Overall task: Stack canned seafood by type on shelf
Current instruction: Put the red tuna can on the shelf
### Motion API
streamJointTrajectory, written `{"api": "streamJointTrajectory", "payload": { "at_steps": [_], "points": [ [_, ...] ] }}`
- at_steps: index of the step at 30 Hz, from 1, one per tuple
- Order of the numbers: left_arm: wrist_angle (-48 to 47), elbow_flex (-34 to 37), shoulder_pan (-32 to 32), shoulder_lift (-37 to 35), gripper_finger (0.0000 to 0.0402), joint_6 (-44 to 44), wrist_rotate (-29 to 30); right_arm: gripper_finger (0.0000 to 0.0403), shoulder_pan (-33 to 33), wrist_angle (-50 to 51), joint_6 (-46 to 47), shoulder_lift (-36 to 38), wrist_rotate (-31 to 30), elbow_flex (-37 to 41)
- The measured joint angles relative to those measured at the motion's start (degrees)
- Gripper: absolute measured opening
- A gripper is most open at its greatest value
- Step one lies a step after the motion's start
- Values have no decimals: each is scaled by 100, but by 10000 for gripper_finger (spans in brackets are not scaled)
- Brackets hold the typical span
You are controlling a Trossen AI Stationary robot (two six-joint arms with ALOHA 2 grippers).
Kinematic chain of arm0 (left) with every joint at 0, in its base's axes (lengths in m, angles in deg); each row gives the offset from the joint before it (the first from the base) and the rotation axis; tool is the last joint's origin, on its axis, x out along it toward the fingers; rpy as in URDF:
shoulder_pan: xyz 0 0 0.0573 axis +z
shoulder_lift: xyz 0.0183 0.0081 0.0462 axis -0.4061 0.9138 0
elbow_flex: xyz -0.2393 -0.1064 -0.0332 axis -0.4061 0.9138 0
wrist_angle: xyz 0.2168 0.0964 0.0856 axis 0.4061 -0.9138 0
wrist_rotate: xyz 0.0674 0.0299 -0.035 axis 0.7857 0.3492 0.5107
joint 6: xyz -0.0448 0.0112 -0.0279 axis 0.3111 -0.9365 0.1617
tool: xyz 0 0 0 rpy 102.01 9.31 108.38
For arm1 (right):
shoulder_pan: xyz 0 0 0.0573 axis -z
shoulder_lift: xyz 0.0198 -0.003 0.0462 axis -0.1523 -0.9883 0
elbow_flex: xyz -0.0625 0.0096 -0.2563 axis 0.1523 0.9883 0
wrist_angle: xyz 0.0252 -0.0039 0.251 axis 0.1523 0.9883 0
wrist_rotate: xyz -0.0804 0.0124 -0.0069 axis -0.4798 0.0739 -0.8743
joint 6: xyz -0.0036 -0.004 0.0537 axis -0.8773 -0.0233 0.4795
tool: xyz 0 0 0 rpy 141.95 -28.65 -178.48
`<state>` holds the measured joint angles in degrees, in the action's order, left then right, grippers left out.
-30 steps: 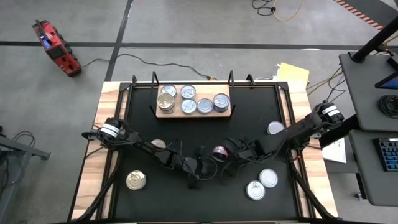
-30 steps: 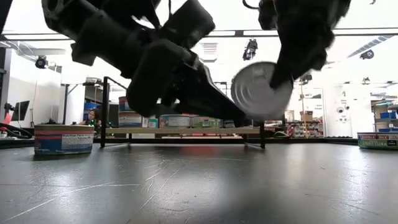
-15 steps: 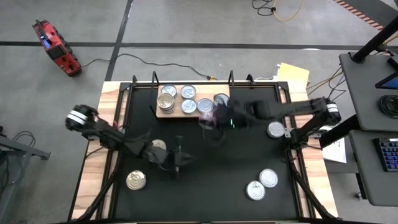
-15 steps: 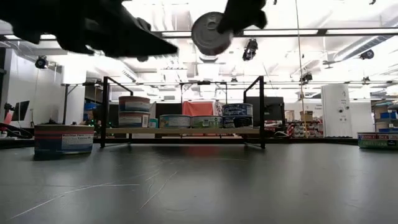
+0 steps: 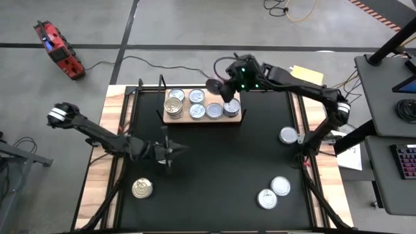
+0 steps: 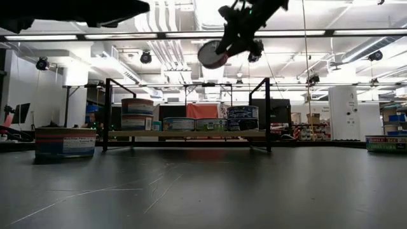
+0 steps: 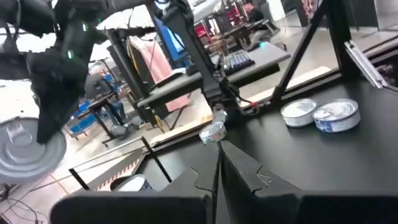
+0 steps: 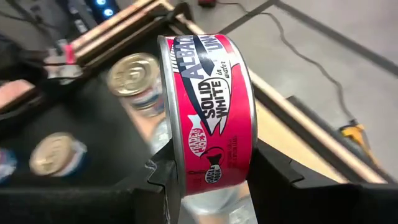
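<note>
The shelf [image 5: 168, 119], a light wooden board at the table's far side, carries several silver-topped tins [image 5: 197, 111]; at its left end two stand stacked [image 6: 137, 113]. My right gripper [image 5: 216, 88] hangs above the shelf's far right part, shut on a red-labelled tin [image 8: 211, 118], also seen high over the shelf [image 6: 212, 54]. My left gripper [image 5: 172, 151] is shut on nothing, level above the table's left middle, with its fingers [image 7: 217, 168] together. My right gripper pinches the red-labelled tin between its two fingers, one finger [image 8: 163, 180] on each flat end face. The label band [image 8: 214, 158] faces the wrist camera. The fingers slant down from the table's right far side. The tin stands on edge, lifted clear above the shelf.
Loose tins lie on the black table: a gold-topped one [image 5: 142, 188] near left, one [image 5: 288, 134] at the right edge, two [image 5: 273, 192] near right. A black metal frame [image 6: 107, 111] stands round the shelf. The middle of the table is bare.
My right gripper has carried the red-labelled tin from the table's middle up and toward the far edge, until it hangs over the shelf's right part. My left gripper has drawn back toward the table's left edge and risen, staying shut.
</note>
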<state>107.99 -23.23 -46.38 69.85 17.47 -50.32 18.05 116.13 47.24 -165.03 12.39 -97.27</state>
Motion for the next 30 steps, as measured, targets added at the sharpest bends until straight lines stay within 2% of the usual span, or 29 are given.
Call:
{"api": "streamJointTrajectory", "payload": {
  "at_steps": [5,11,16,21,26,30],
  "points": [
    [-69,252,0,-393,0,-59,331,129,368,-159,-210,-404,7,-60],
    [-57,481,11,-676,0,-471,760,129,560,29,-130,-1200,6,-670],
    [-81,512,11,-753,0,-705,1047,129,560,773,28,-1970,-138,-1630],
    [-114,579,11,-744,0,-585,1239,129,560,1501,126,-2652,-329,-2572],
    [-116,720,11,-803,0,-368,1327,129,599,2142,138,-3019,-341,-3086],
    [-126,828,11,-807,0,-213,1327,129,606,2551,35,-3121,-332,-3195]
  ]
}}
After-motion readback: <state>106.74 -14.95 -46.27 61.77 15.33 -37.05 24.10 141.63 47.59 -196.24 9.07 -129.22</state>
